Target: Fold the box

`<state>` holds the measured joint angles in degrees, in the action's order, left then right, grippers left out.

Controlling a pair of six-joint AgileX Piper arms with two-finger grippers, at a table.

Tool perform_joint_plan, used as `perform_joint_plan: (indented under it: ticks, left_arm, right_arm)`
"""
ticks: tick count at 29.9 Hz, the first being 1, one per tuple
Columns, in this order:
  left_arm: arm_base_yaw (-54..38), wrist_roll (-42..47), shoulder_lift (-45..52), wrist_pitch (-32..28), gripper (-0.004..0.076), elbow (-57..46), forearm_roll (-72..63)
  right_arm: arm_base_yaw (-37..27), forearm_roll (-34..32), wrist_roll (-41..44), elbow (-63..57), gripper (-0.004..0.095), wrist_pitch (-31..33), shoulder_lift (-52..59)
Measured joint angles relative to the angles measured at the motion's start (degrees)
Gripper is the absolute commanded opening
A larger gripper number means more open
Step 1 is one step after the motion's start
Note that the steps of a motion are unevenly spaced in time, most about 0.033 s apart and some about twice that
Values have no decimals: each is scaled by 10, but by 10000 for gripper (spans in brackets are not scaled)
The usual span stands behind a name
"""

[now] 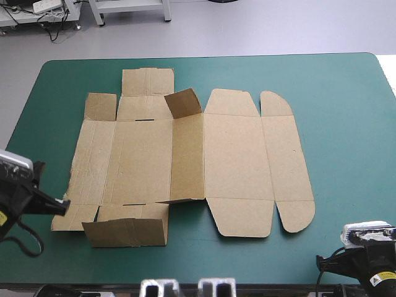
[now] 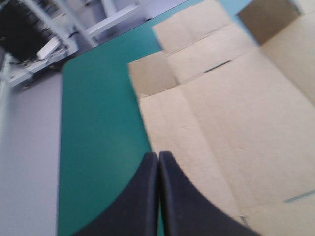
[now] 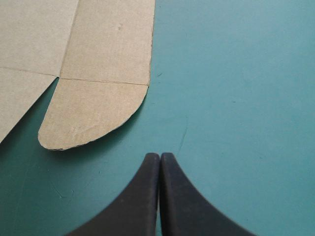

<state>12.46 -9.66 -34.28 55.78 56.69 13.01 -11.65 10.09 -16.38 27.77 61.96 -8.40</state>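
The brown box (image 1: 185, 158) lies as a cut sheet on the middle of the teal-green table. It is mostly flat. A small flap (image 1: 184, 102) stands up near its far edge, and a wall panel (image 1: 127, 232) is raised at its near left corner. My left gripper (image 1: 59, 204) is shut and sits at the sheet's near left corner; in its own view the fingertips (image 2: 158, 156) meet just short of the box (image 2: 231, 113). My right gripper (image 1: 334, 258) is shut near the table's front right. Its tips (image 3: 160, 157) rest a little short of the sheet's rounded flap (image 3: 93, 113).
Teal-green cover (image 1: 346, 136) stretches from the box to the table's right edge. The table's far left corner (image 2: 74, 69) shows ahead of my left gripper, with grey floor beyond it.
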Motion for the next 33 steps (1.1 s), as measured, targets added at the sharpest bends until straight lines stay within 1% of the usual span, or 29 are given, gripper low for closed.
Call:
perform_joint_plan:
  ticks: [3, 6, 10, 14, 16, 19, 23, 27, 31, 33]
  left_arm:
    - [0, 81, -57, -4, -10, 11, 127]
    - [0, 141, -110, 3, -10, 21, 229]
    - [-1, 179, -177, 5, -9, 47, 304]
    - [-33, 193, -252, 4, 4, 91, 309]
    - [-70, 182, -293, 5, 4, 120, 276]
    - [-151, 138, -359, 25, 4, 160, 180]
    - [-267, 77, -428, 82, 4, 205, 41]
    - [-381, 24, -464, 111, 4, 224, -114]
    - [-483, -68, -494, 144, 4, 226, -295]
    - [-521, -103, -511, 149, 3, 226, -369]
  right_arm:
    - [0, 0, 0, 0, -10, 0, 0]
    - [0, 0, 0, 0, -10, 0, 0]
    - [0, 0, 0, 0, -10, 0, 0]
    - [0, 1, 0, 0, -10, 0, 0]
    - [0, 1, 0, 0, -10, 0, 0]
    - [0, 1, 0, 0, -10, 0, 0]
    - [0, 1, 0, 0, -10, 0, 0]
    - [0, 1, 0, 0, -10, 0, 0]
    - [0, 1, 0, 0, -10, 0, 0]
    - [0, 1, 0, 0, -10, 0, 0]
